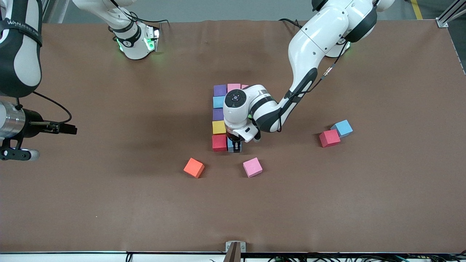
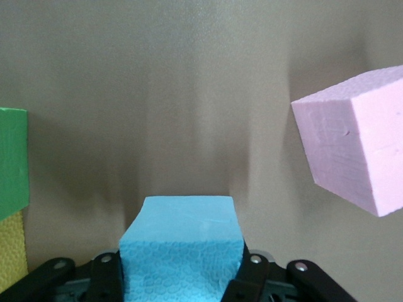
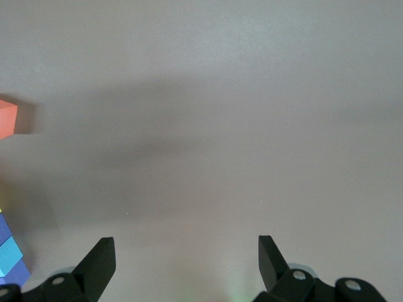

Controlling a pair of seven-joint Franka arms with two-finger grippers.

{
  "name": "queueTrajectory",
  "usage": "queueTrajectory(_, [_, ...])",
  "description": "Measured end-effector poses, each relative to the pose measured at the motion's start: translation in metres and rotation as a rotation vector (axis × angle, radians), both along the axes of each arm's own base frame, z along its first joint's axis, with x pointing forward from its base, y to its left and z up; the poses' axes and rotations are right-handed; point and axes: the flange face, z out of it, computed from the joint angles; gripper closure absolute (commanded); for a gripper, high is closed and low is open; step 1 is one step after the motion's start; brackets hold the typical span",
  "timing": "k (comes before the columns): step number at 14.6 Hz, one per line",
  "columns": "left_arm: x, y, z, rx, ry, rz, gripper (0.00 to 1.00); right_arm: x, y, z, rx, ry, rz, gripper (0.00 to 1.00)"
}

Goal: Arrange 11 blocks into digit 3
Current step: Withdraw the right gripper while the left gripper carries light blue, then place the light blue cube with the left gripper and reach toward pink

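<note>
The left hand (image 1: 236, 145) gripped a light blue block (image 2: 182, 251) just beside the red block (image 1: 219, 142) ending the coloured column (image 1: 219, 114), with a loose pink block (image 1: 252, 167) near it on the desk (image 1: 109, 203). The right hand (image 3: 186, 264) waited, fingers spread, over bare desk at the right arm's end.

A column of cubes (image 1: 219, 116) stands mid-counter (image 1: 109, 203). Two single cubes (image 1: 194, 167) (image 1: 252, 167) lie nearer the camera. A touching pair (image 1: 335, 133) lies toward the left arm's end.
</note>
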Motion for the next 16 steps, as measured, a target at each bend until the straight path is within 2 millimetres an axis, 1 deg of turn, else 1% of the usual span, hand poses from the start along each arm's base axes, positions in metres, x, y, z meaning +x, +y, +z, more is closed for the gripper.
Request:
queueTrajectory(3, [0.0,-0.001,0.0,-0.001,0.0,0.0,0.62,-0.022,-0.005,0.005,-0.011,-0.048,0.016,0.0])
queueTrajectory(6, [0.0,-0.001,0.0,-0.007,0.004,0.005,0.6,-0.043,-0.002,0.016,-0.011,-0.061,0.023,0.0])
queueTrajectory(7, [0.0,-0.002,0.0,-0.008,0.005,0.006,0.49,-0.047,-0.003,0.019,-0.012,-0.066,0.022,0.0])
queueTrajectory(8, [0.0,-0.002,0.0,-0.008,0.005,0.006,0.19,-0.049,-0.004,0.023,-0.013,-0.071,0.02,0.0])
queueTrajectory(9, [0.0,-0.002,0.0,-0.008,0.005,0.006,0.0,-0.05,-0.006,0.026,-0.014,-0.076,0.017,0.0])
queueTrajectory(12, [-0.001,-0.003,-0.001,-0.01,0.005,0.003,0.0,-0.056,-0.007,0.037,-0.014,-0.086,0.015,0.0])
queueTrajectory(16, [0.008,-0.002,0.011,-0.016,-0.008,0.015,0.0,-0.065,-0.003,0.056,-0.012,-0.105,0.024,0.0])
